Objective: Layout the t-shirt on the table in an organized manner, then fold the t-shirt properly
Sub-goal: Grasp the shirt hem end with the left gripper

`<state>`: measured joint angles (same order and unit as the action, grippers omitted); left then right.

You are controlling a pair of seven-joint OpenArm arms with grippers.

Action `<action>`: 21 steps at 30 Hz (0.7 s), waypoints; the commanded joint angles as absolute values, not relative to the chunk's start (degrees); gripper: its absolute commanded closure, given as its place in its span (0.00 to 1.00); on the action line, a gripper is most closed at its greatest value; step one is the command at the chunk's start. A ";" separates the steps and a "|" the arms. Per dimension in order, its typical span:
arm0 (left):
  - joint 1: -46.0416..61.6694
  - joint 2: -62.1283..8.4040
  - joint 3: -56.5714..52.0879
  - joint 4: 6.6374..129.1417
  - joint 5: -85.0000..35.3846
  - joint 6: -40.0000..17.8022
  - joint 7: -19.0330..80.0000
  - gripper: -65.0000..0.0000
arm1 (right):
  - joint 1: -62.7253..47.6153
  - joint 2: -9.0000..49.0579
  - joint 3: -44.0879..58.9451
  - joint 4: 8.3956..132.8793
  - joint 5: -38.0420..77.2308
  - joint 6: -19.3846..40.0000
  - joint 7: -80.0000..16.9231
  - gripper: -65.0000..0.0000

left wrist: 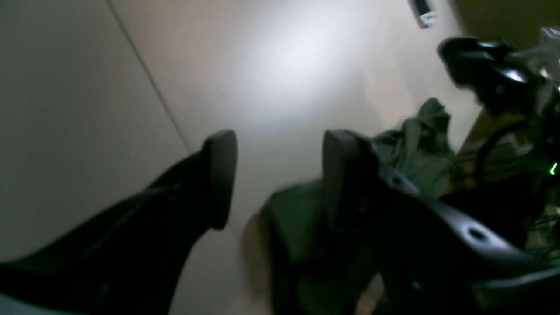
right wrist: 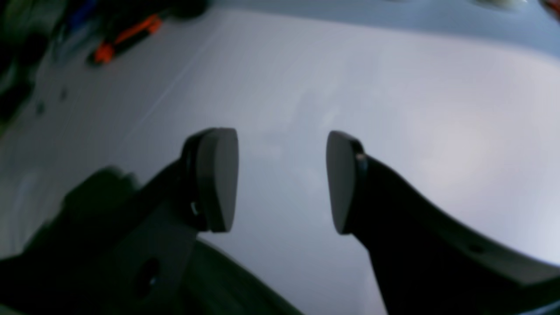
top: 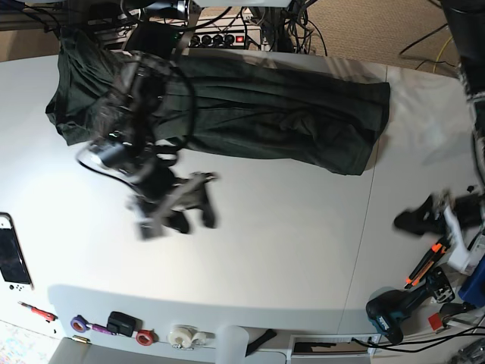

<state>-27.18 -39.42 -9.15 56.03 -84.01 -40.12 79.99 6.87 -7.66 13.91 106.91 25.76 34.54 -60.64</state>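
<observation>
Left wrist view – left claw (left wrist: pixel 280 179): jaws stand wide apart with nothing between them, hovering over the white tabletop (left wrist: pixel 280 78).
Left wrist view – t-shirt (left wrist: pixel 415 148): dark green fabric bunched behind and below the right-hand finger; a thin dark seam line (left wrist: pixel 148 78) crosses the tabletop on the other side.
Right wrist view – right claw (right wrist: pixel 282 181): jaws spread wide, empty, bare tabletop (right wrist: pixel 393 109) showing between the pads; the picture is blurred.
Right wrist view – edge detail: an orange-and-black tool (right wrist: pixel 127 37) lies near the far corner.
Base view – t-shirt (top: pixel 288 114): spread lengthwise along the far edge of the tabletop (top: pixel 288 243), wrinkled, one end bunched beneath the arm on the view's left.
Base view – right claw (top: pixel 186 212): motion-blurred, above bare tabletop just in front of the shirt.
Base view – left claw (top: pixel 424 220): at the view's right edge, well apart from the shirt, near a power drill (top: pixel 394 311).
Base view – near edge: tape rolls (top: pixel 182 336) and a small black case (top: pixel 14 258).
</observation>
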 commanded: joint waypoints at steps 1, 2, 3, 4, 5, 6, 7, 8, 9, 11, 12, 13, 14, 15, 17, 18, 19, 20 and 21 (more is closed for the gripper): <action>-26.33 -41.54 -9.50 56.64 -85.00 -39.42 80.00 0.47 | 7.60 -7.77 16.91 107.92 28.32 34.94 -60.23 0.51; -24.60 -42.17 -9.50 56.66 -85.00 -38.79 80.00 0.46 | 7.38 -7.75 20.25 107.92 29.54 34.98 -61.01 0.51; -22.70 -42.70 -9.50 56.66 -85.00 -38.54 80.00 0.46 | 7.22 -7.73 23.55 107.92 30.70 35.16 -61.87 0.51; -20.84 -42.94 -9.50 56.66 -85.00 -38.59 80.00 0.46 | 6.94 -7.44 26.72 107.92 32.01 35.20 -62.57 0.51; -18.96 -43.03 -9.50 56.66 -85.00 -38.61 80.00 0.46 | 6.57 -6.68 29.58 107.92 33.95 35.29 -63.13 0.51; -17.21 -43.03 -9.50 56.66 -85.00 -38.59 80.00 0.45 | 6.02 -5.93 32.18 107.92 36.36 35.31 -63.68 0.51; -15.44 -43.00 -9.50 56.73 -85.00 -38.59 80.00 0.44 | 5.41 -5.13 34.57 107.92 38.37 35.33 -64.12 0.51; -13.72 -43.00 -9.50 56.86 -85.00 -38.59 80.00 0.44 | 4.82 -4.34 36.91 107.92 39.99 35.33 -64.71 0.51; -12.08 -43.00 -9.50 57.23 -85.00 -38.57 80.00 0.44 | 4.25 -3.55 39.09 107.92 41.19 35.33 -65.34 0.51; -8.93 -43.03 -9.50 58.52 -85.00 -38.57 80.00 0.44 | 2.92 -1.91 43.31 107.92 42.83 35.38 -66.37 0.51; -7.46 -43.00 -9.50 59.42 -85.00 -38.57 80.00 0.44 | 2.20 -1.08 45.41 107.92 43.46 35.40 -66.70 0.51; -6.11 -43.00 -9.50 60.34 -85.00 -38.44 80.00 0.44 | 1.50 -0.23 47.51 107.92 44.10 35.42 -67.11 0.51; -4.80 -43.00 -9.50 61.30 -85.00 -38.33 80.00 0.44 | 0.73 0.62 49.60 107.92 44.75 35.42 -67.37 0.51; -3.55 -43.00 -9.50 62.33 -85.00 -38.09 80.00 0.44 | -0.08 1.50 51.70 107.92 45.52 35.42 -67.53 0.51; -1.13 -43.00 -9.50 64.25 -85.00 -37.17 78.35 0.44 | -1.74 3.18 55.81 107.92 47.03 35.42 -67.55 0.51; -0.12 -42.98 -9.50 65.17 -85.00 -37.06 77.43 0.44 | -2.55 3.97 57.74 107.92 47.81 35.42 -67.57 0.51; 0.75 -42.89 -9.50 66.00 -85.00 -37.04 76.55 0.44 | -3.31 4.67 59.57 107.92 48.58 35.42 -67.61 0.51; 1.48 -42.72 -9.50 66.87 -85.00 -36.84 75.83 0.44 | -4.10 5.34 61.30 107.92 49.39 35.42 -67.72 0.51; 1.96 -42.35 -9.50 67.68 -85.00 -36.10 75.46 0.44 | -4.84 5.89 62.83 107.92 50.17 35.42 -67.96 0.51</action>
<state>2.35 -41.43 -9.23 67.07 -85.19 -36.18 75.35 -5.37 4.91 62.89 106.89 48.53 35.18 -69.23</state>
